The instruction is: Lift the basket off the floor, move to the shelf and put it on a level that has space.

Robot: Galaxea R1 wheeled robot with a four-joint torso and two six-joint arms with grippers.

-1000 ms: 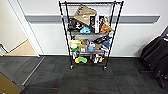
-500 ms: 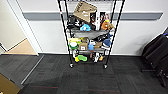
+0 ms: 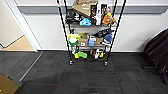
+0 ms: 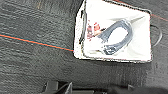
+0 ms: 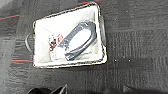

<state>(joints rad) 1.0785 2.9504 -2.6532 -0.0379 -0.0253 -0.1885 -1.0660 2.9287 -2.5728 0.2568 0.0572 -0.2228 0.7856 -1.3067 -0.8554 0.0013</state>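
So we've rolled closer: the shelf [image 3: 90, 31] now sits bigger, upper middle of our head view, top cropped. The basket [image 4: 113, 32] is on the floor [image 4: 37, 60] below both wrists, unlifted, and our fingers are open on both hands.

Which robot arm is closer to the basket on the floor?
Right, probably, but only just. The right gripper and the left gripper both hang above the basket, which sits on the floor. Neither touches it.
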